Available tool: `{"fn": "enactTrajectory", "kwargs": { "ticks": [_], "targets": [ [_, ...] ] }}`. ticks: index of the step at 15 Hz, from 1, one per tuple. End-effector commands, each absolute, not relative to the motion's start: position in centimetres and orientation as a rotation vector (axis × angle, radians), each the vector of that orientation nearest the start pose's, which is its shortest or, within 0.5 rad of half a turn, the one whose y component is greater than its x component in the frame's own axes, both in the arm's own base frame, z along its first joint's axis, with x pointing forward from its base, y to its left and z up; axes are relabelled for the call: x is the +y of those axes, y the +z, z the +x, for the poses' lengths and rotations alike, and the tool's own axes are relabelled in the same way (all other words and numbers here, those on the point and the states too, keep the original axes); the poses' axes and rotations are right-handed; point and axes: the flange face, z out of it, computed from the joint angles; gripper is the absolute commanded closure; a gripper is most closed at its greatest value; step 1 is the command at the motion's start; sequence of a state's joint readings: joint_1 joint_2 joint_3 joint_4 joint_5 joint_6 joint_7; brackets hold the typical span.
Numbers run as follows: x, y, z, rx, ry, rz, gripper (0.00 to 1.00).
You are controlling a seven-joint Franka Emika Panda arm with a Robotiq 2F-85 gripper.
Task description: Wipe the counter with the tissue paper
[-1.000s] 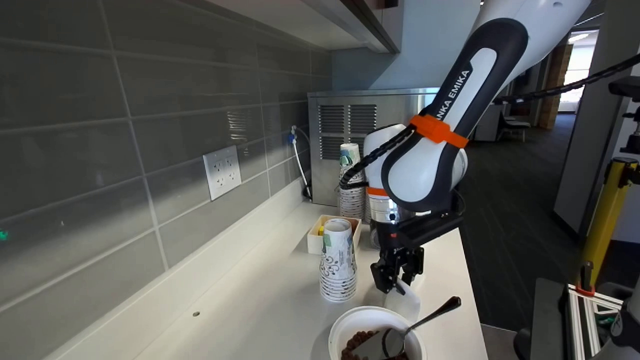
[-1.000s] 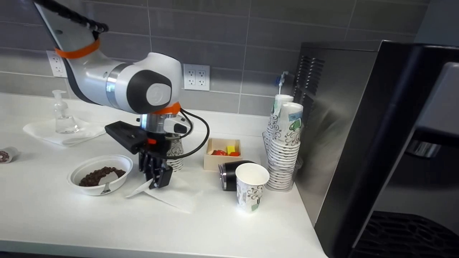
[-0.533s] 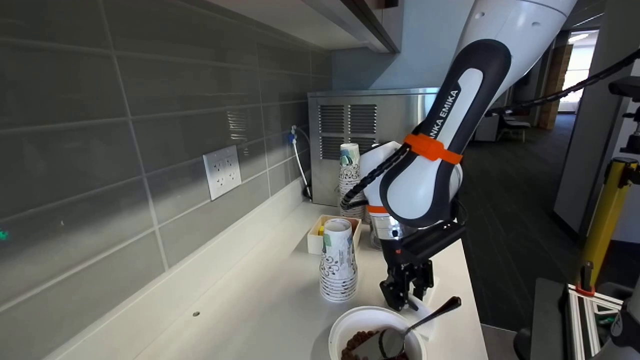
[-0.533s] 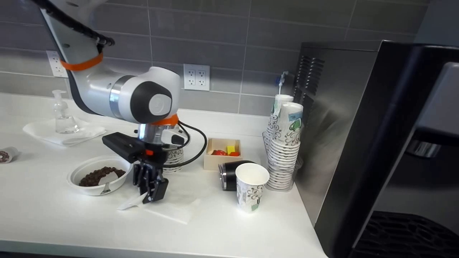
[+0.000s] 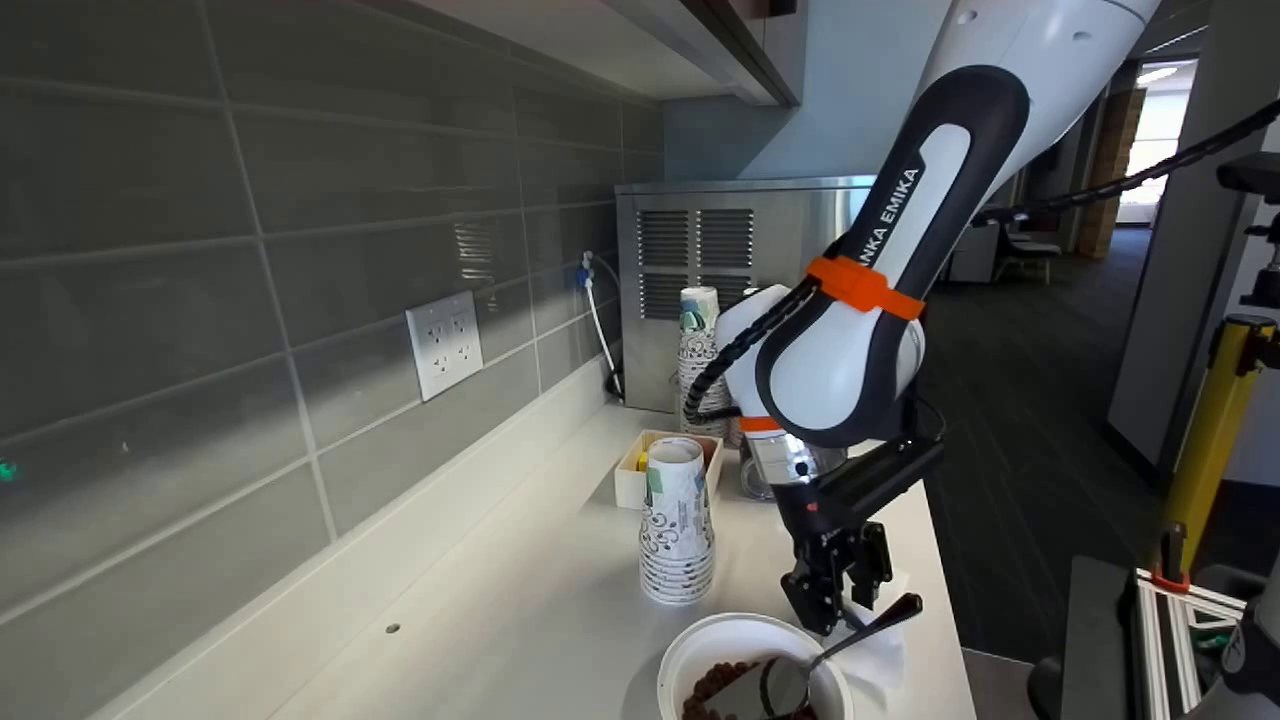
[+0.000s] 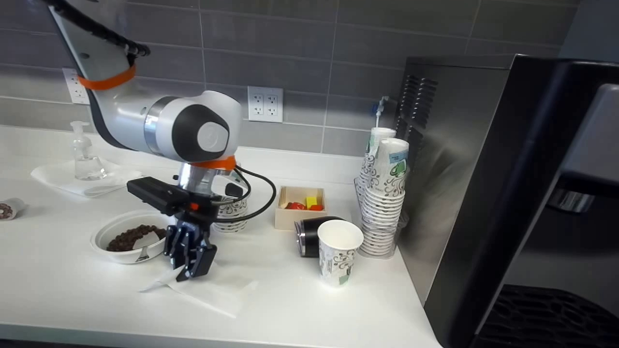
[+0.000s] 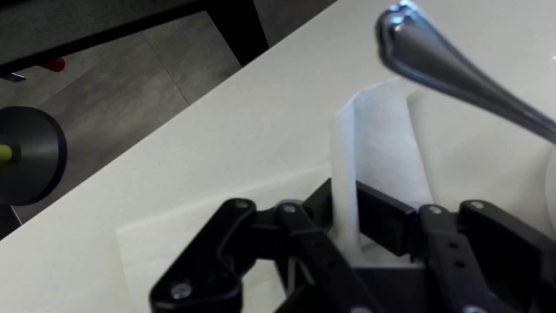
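Note:
My gripper (image 6: 186,274) points down at the counter (image 6: 314,316), shut on a raised fold of the white tissue paper (image 6: 213,294). The rest of the sheet lies spread on the counter beside and under the fingers. In the wrist view the fold stands between the fingertips (image 7: 344,208), with tissue (image 7: 386,134) on both sides. In an exterior view the gripper (image 5: 842,612) is just behind the bowl's spoon, and the tissue (image 5: 870,660) is partly hidden by the spoon and fingers.
A white bowl (image 6: 109,255) with dark contents stands close beside the gripper; its spoon handle (image 5: 885,618) sticks out over the tissue. A cup stack (image 5: 676,520), wooden box (image 6: 284,220), black tumbler (image 6: 309,241), single cup (image 6: 338,263) and steel machine (image 6: 449,154) stand around.
The gripper has moved toward the counter's front edge and toward the bowl side, dragging the tissue along the counter with it. The bowl, cups and box have not moved.

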State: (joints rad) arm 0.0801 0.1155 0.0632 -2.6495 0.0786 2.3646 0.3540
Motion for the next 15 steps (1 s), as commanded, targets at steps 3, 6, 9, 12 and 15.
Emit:
{"fn": "enactTrajectory", "kwargs": {
  "ticks": [3,6,9,12,15],
  "targets": [
    [6.1,19.9,38.6,0.545,0.442,-3.035,0.97],
    [7.1,19.5,38.8,0.512,0.452,-3.049,0.97],
    [8.1,19.1,38.2,0.479,0.532,-3.085,0.97],
    [7.9,19.0,37.9,0.562,0.531,-3.155,0.97],
    [6.9,19.1,38.4,0.65,0.475,-3.209,0.97]
  ]
}}
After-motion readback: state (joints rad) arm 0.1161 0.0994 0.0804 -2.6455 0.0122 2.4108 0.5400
